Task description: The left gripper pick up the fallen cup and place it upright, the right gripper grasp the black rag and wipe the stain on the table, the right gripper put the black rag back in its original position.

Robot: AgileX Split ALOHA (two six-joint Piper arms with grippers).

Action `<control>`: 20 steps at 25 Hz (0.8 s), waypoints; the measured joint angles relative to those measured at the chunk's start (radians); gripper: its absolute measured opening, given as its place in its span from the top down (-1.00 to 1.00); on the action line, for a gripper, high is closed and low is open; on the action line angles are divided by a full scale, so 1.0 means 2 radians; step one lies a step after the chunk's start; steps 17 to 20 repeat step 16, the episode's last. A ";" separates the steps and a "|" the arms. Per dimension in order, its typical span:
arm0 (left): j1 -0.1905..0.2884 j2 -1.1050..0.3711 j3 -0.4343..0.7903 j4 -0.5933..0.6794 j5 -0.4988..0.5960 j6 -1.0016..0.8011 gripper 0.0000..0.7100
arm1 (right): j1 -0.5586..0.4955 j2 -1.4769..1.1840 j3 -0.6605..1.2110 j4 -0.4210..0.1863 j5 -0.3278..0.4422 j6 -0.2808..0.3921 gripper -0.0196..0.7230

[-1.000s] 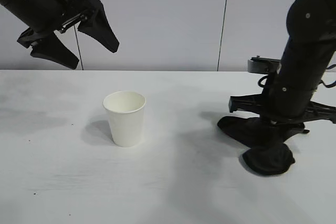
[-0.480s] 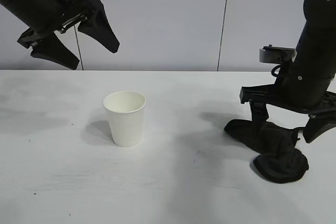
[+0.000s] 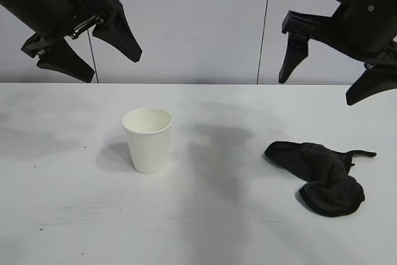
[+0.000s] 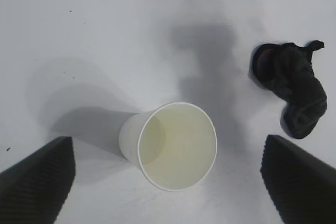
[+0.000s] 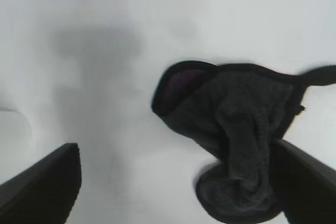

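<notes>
The cup (image 3: 147, 139) stands upright on the table (image 3: 62, 215), mouth up, left of centre in the exterior view. Its interior is visible in the left wrist view (image 4: 176, 145).

The left gripper (image 3: 93, 44) hangs in the air above and to the left of the cup, well apart from it. Its 2 fingers (image 4: 37, 179) are spread wide and hold nothing.

The black rag (image 3: 317, 175) lies crumpled on the table to the right of the cup, well apart from it. 1 thin strip trails from its far right side. The rag appears in the left wrist view (image 4: 294, 90) and in the right wrist view (image 5: 231, 129), with nothing touching it.

The right gripper (image 3: 329, 63) hangs in the air above the rag, clear of it. Its 2 fingers (image 3: 291, 54) are spread wide and released, with nothing between them.

No stain can be made out on the tabletop, only faint grey smudges and shadows.
</notes>
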 joint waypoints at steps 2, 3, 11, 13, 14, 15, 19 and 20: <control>0.000 0.000 0.000 0.000 0.000 0.000 -0.96 | 0.000 0.000 0.000 0.004 0.000 -0.004 -0.86; 0.000 0.000 0.000 0.000 0.000 0.000 -0.96 | 0.000 0.000 0.000 0.004 0.000 -0.005 -0.86; 0.000 0.000 0.000 -0.001 0.000 0.000 -0.96 | 0.000 0.000 0.000 0.006 0.001 -0.005 -0.86; 0.000 0.000 0.000 -0.001 0.000 0.000 -0.96 | 0.000 0.000 0.000 0.006 0.001 -0.005 -0.86; 0.000 0.000 0.000 -0.001 0.000 0.000 -0.96 | 0.000 0.000 0.000 0.006 0.001 -0.005 -0.86; 0.000 0.000 0.000 -0.001 0.000 0.000 -0.96 | 0.000 0.000 0.000 0.006 0.001 -0.005 -0.86; 0.000 0.000 0.000 -0.001 0.000 0.000 -0.96 | 0.000 0.000 0.000 0.006 0.001 -0.005 -0.86; 0.000 0.000 0.000 -0.001 0.000 0.000 -0.96 | 0.000 0.000 0.000 0.006 0.001 -0.005 -0.86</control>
